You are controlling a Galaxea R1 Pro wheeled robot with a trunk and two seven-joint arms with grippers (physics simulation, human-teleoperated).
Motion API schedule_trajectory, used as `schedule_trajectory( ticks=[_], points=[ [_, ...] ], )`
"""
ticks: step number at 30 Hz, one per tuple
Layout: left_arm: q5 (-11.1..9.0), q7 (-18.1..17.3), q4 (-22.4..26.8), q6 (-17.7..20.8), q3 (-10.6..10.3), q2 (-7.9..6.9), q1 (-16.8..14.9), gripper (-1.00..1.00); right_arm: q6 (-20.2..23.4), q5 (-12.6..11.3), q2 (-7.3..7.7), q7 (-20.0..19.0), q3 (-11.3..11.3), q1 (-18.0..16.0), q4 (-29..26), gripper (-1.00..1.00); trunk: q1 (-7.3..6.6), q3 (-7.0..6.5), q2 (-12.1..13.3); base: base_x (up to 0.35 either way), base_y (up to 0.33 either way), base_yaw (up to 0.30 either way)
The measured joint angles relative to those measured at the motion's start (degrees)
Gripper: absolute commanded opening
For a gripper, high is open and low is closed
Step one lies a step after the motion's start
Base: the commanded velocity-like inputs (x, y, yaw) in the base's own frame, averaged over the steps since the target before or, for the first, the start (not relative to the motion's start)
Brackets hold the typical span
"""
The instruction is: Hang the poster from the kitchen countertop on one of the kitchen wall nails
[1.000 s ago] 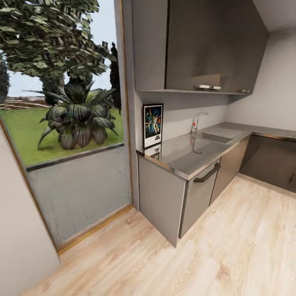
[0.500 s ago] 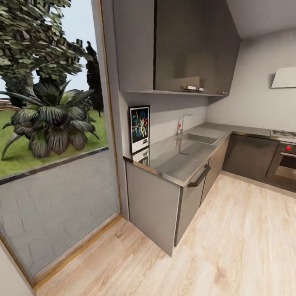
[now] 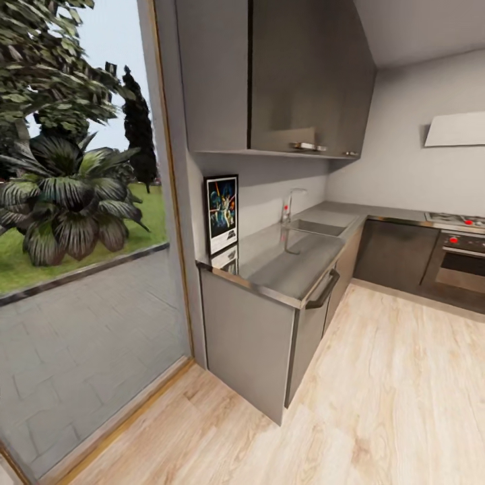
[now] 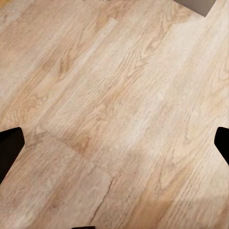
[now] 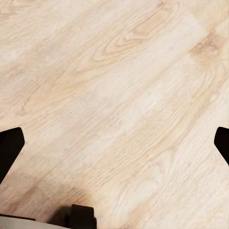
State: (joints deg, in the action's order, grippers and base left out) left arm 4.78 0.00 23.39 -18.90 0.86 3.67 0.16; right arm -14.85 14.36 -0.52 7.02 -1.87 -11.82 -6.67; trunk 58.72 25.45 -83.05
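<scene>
Poster (image 3: pixel 221 214) stands upright at the steel desk's (image 3: pixel 289 259) window end, leaning against the wall.
Sink (image 3: pixel 316 228) and tap (image 3: pixel 288 205) lie further along; both pincers, left (image 4: pixel 114 143) and right (image 5: pixel 114 143), hang released over wooden floor (image 3: pixel 391 404).

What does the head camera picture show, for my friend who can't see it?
A Star Wars poster stands upright against the wall at the near end of a shiny steel countertop. Farther along are a sink and tap, with a big window at left and a wooden floor.
</scene>
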Motion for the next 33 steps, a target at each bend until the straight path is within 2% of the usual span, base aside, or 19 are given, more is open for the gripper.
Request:
schedule_trajectory(
  ticks=[9,26,32,33],
  points=[
    [0.01,0.0,0.0,0.04,0.0,-0.07,0.0,1.0,-0.01,-0.02,0.0,0.0,0.02,0.0,0.0,1.0,-0.01,0.0,0.0,0.156,0.297,-0.024],
    [0.08,-0.01,0.01,0.09,0.0,-0.07,0.0,1.0,0.0,-0.09,-0.01,-0.02,0.03,0.02,-0.02,1.0,-0.01,-0.22,0.0,0.198,0.305,-0.274],
    [0.06,-0.06,0.12,-0.05,-0.02,-0.09,0.0,1.0,-0.06,-0.06,-0.04,0.09,0.11,0.0,-0.06,1.0,0.01,-0.27,0.0,0.078,0.092,-0.067],
    [0.02,-0.16,0.83,-2.37,-0.11,-0.11,-0.01,1.0,-1.33,-0.34,0.4,0.19,0.45,-0.01,-0.25,1.0,0.01,-0.27,0.0,0.005,0.006,-0.004]
  ],
)
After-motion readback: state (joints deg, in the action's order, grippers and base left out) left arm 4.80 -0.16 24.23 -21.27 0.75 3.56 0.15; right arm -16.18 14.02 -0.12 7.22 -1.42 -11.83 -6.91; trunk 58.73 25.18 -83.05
